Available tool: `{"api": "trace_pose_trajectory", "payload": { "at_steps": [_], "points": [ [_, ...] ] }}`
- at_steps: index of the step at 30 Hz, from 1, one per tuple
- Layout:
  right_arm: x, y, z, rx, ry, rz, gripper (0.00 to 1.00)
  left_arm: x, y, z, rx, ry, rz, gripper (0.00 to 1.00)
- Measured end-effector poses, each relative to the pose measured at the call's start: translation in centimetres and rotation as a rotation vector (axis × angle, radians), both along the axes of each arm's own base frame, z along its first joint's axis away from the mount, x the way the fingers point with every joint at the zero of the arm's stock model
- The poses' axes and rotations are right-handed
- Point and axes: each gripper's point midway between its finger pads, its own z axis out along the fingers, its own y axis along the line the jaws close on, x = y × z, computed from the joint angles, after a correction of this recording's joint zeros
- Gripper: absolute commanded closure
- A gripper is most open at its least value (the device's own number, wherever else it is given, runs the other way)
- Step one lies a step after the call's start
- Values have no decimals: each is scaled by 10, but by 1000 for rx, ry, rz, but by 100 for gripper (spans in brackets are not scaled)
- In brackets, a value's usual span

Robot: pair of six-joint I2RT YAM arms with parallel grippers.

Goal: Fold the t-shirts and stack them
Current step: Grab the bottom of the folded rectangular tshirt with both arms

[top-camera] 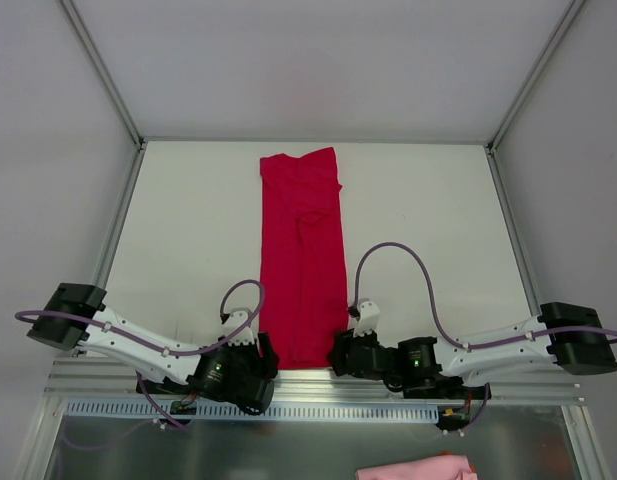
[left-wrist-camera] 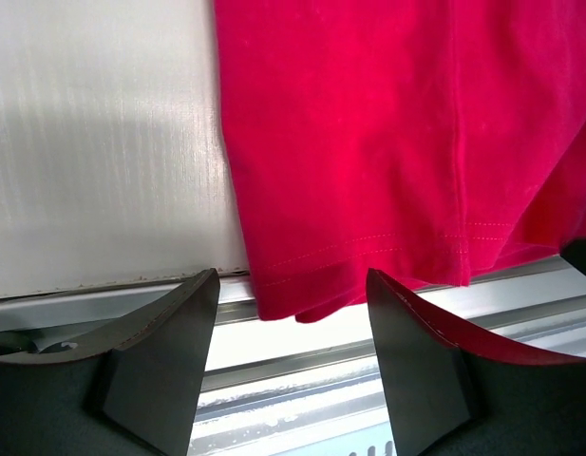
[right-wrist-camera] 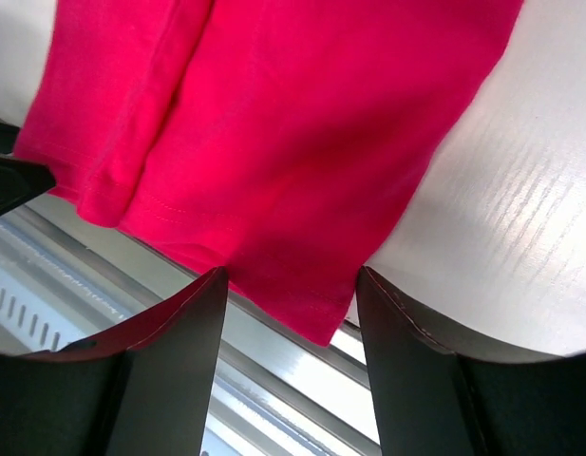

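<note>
A crimson-red t-shirt (top-camera: 303,255) lies folded into a long narrow strip down the middle of the white table, its hem hanging just over the near edge. My left gripper (top-camera: 268,358) is open at the hem's left corner (left-wrist-camera: 274,304), which sits between the open jaws. My right gripper (top-camera: 338,355) is open at the hem's right corner (right-wrist-camera: 316,323), which also lies between the jaws. The shirt fills part of the left wrist view (left-wrist-camera: 397,133) and part of the right wrist view (right-wrist-camera: 274,123). Neither gripper holds the cloth.
A metal rail (top-camera: 308,380) runs along the table's near edge under both grippers. A pink cloth (top-camera: 413,469) shows at the bottom edge, below the table. Grey walls (top-camera: 48,150) close in the table on three sides.
</note>
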Motion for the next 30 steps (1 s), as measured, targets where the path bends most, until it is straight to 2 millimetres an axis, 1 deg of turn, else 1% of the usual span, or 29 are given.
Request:
{"api": "trace_pose_trajectory", "payload": {
  "at_steps": [5, 13, 22, 25, 26, 29, 30],
  "points": [
    [-3, 4, 11, 48, -1, 11, 40, 3, 3, 0, 9, -14, 11, 36],
    [-8, 4, 11, 62, 17, 4, 40, 4, 5, -1, 20, -20, 12, 36],
    [-10, 0, 3, 49, 30, -9, 40, 3, -1, -3, 22, -39, 0, 36],
    [-9, -2, -3, 24, 26, -11, 40, 3, -3, -3, 29, -46, 0, 37],
    [-9, -3, -5, 12, 24, -12, 40, 3, -3, -3, 29, -46, 0, 37],
    [-8, -2, -5, 9, 18, -15, 40, 3, -4, -2, 24, -44, 3, 44],
    [-8, -2, -5, 9, 16, -16, 40, 2, -5, -2, 19, -43, 3, 48]
  ]
}}
